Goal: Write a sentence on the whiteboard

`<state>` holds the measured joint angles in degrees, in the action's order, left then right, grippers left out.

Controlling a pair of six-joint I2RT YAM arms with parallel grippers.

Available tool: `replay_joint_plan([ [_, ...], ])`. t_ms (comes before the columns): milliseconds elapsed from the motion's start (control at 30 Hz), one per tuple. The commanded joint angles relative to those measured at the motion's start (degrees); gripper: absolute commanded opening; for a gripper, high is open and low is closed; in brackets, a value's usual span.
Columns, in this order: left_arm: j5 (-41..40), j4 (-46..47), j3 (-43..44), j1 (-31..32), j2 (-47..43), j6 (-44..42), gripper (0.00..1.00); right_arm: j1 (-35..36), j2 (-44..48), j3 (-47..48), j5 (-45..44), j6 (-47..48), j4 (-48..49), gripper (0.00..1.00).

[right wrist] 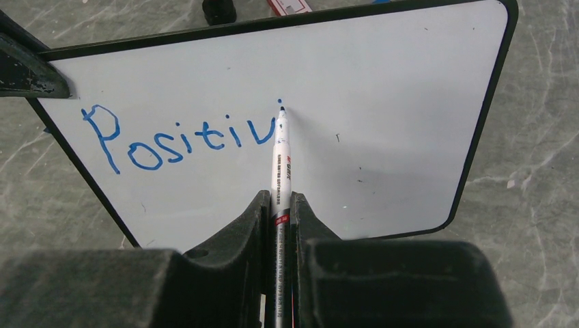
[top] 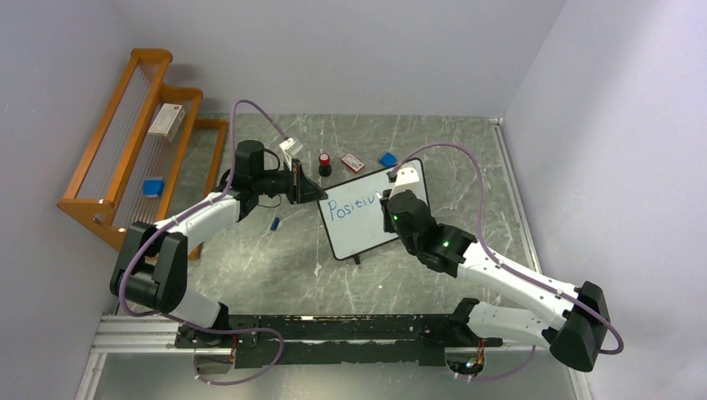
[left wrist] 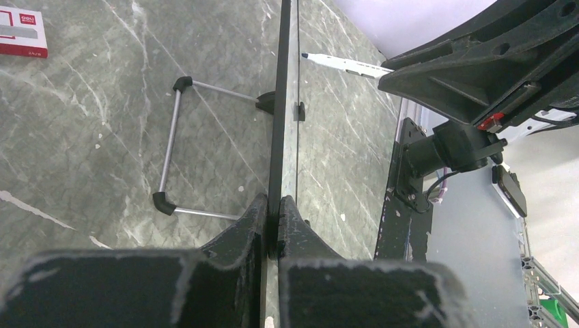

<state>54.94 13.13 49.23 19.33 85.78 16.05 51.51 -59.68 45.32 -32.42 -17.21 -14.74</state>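
The whiteboard [top: 360,227] stands mid-table, propped on its wire stand [left wrist: 171,147]. Blue handwriting on it reads "Positiv" [right wrist: 181,140], also visible from above [top: 352,207]. My left gripper [top: 310,190] is shut on the board's left edge; in the left wrist view the board [left wrist: 281,102] shows edge-on between my jaws [left wrist: 274,213]. My right gripper [right wrist: 280,205] is shut on a white marker pen [right wrist: 282,160] whose tip touches the board at a blue dot just right of the "v". From above the right gripper [top: 392,198] sits over the board's right half.
A blue pen cap [top: 276,223] lies left of the board. Behind it are a red-topped black bottle [top: 324,162], a red and white box [top: 353,162] and a blue block [top: 388,158]. A wooden rack [top: 137,142] stands at far left.
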Motion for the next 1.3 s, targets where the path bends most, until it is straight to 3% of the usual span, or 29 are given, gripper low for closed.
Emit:
replay_joint_plan([
  [0,-2.5,-4.3,-0.1,0.2,2.2,-2.9,0.05,-0.4,1.1,-0.4,0.8,-1.1,-1.2,0.0],
  [1267,-2.5,-4.5,0.0,0.2,2.1,-3.1,0.05,-0.4,-1.7,-1.2,0.5,-2.1,-3.4,0.0],
])
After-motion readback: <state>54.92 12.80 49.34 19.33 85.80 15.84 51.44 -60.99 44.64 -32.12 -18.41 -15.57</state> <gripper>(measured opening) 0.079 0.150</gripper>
